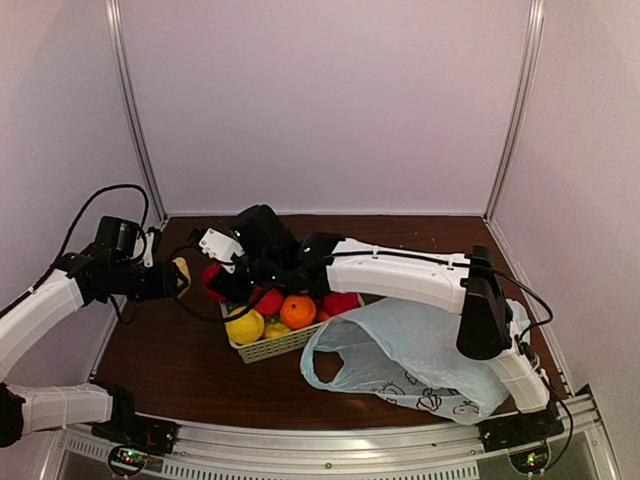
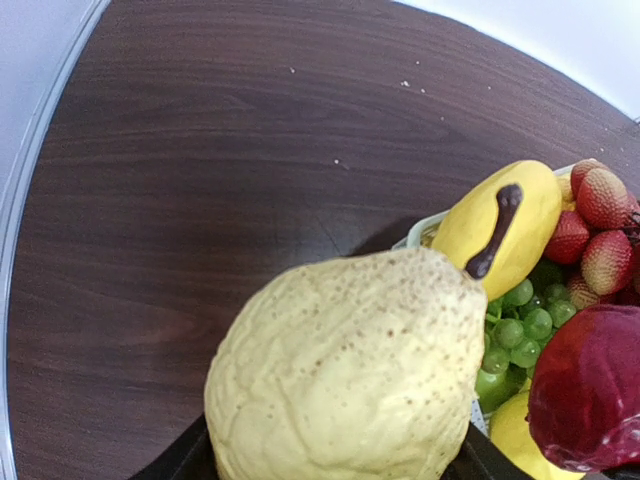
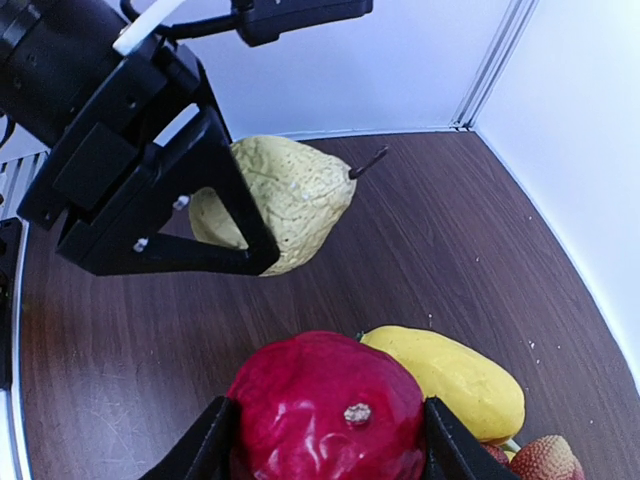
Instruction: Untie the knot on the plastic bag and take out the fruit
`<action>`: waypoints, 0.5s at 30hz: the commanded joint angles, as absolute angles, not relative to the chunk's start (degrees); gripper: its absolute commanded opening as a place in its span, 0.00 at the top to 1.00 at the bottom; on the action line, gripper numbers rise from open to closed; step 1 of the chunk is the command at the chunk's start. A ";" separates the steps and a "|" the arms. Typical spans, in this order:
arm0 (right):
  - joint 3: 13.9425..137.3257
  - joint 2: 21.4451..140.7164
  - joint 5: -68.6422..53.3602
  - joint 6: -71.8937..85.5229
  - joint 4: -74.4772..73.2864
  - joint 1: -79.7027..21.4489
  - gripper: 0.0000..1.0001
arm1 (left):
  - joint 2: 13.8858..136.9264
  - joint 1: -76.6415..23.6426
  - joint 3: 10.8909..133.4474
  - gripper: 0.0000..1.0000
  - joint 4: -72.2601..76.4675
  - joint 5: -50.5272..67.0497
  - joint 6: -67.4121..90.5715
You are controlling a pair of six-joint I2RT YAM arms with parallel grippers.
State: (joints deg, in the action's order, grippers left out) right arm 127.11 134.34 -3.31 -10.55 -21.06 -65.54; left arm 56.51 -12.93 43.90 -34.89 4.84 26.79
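Observation:
My left gripper (image 1: 172, 278) (image 2: 335, 462) is shut on a lumpy pale yellow pear-shaped fruit (image 2: 350, 370) (image 3: 285, 195), held above the table left of the basket. My right gripper (image 1: 222, 282) (image 3: 328, 440) is shut on a glossy dark red fruit (image 3: 325, 410) (image 2: 590, 390), close beside the pear at the basket's far left corner. The pale blue plastic bag (image 1: 425, 350) lies slack on the table at the right, its handle loop (image 1: 325, 365) gaping. The knot is out of view.
A pale mesh basket (image 1: 285, 345) in the middle holds a lemon (image 1: 245, 325), an orange (image 1: 297, 311), a smooth yellow curved fruit (image 2: 505, 225) (image 3: 450, 380), green grapes (image 2: 515, 330) and red bumpy berries (image 2: 600, 200). White walls enclose the dark wooden table (image 1: 170, 360).

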 commanded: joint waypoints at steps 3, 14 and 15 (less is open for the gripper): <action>128.95 134.47 -5.14 -16.21 -25.06 -66.28 0.54 | 58.35 -11.96 46.67 0.45 -34.22 4.43 20.57; 132.59 139.57 -1.39 -18.44 -29.43 -66.62 0.54 | 58.53 -11.87 44.14 0.45 -31.36 4.62 18.54; 133.51 140.32 -1.30 -18.66 -30.11 -66.63 0.54 | 58.48 -11.87 44.05 0.45 -31.13 4.95 18.47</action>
State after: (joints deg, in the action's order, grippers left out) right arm 129.82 136.73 -3.27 -16.93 -25.82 -66.41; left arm 58.67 -12.40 45.17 -34.15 4.86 19.86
